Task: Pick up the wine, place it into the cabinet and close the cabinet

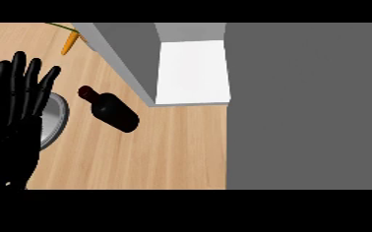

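Left robot hand point(23, 98): at 9 o'clock by the view's edge, fingers straight and spread apart, pointing to 12 o'clock, holding nothing, resting.
Right robot hand: out of sight.
Bottle point(109, 109): dark wine bottle lying on its side on the desk, neck toward 10 o'clock, base toward 4 o'clock; just off the fingertips of the left robot hand toward 3 o'clock, not touched by them.
Cabinet point(190, 71): open, at 12 o'clock from the bottle's base; white inside floor showing, grey side wall slanting down toward 5 o'clock; bottle outside it, near its lower left corner.
Plate point(55, 120): grey, round, at 9 o'clock from the bottle, partly hidden under the left robot hand.
Carrot point(70, 43): orange, near 11 o'clock, beside the cabinet's top left corner, green stalk above it.
Desk point(160, 152): light wood top, ending at a grey area toward 3 o'clock.
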Available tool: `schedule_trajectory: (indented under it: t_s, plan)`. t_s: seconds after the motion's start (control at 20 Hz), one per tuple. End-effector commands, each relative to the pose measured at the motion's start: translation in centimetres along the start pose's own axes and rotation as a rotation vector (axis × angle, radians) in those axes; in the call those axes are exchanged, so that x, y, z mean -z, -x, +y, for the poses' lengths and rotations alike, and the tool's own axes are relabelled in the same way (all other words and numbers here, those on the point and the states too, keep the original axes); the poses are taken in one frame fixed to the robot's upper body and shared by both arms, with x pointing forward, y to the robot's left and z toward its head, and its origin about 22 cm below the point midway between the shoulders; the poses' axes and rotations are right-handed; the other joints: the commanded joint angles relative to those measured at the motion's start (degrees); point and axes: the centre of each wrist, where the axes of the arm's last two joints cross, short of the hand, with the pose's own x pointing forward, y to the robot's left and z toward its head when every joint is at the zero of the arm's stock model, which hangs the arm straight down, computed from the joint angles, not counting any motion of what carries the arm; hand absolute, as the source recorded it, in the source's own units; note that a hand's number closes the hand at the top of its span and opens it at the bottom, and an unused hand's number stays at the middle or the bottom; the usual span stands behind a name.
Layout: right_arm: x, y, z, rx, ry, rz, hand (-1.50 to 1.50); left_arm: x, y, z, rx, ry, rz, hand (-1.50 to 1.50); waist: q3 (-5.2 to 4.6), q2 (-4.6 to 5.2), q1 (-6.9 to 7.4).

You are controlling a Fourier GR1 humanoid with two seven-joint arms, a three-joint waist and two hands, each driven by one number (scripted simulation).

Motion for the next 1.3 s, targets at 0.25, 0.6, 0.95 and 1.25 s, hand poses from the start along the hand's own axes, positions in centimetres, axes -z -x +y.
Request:
schedule_trajectory:
  t_s: [0.25, 0.6, 0.95, 1.25]
  plan:
    - [-3.0, -1.4, 0.3, -0.011, -0.005, -0.004, -1.50, 4.3, 2.8, 2.4, -0.186, 0.260, -0.015, -1.50, -2.67, -2.58, -0.68]
    - [-4.4, -5.6, 1.7, 0.203, -0.195, 0.124, -1.50, 4.3, 1.7, 2.3, -0.415, 0.330, 0.220, -1.50, -2.62, -2.84, 0.58]
    - [-5.2, -9.1, 1.9, 0.219, -0.183, 0.127, -1.50, 5.2, -1.9, 3.8, -0.421, 0.325, 0.243, -1.50, -2.60, -2.78, 0.83]
    - [-5.2, -11.5, 2.6, 0.219, -0.169, 0.106, -1.50, 6.3, -5.3, 4.7, -0.401, 0.317, 0.271, -1.50, -2.62, -2.82, 0.95]
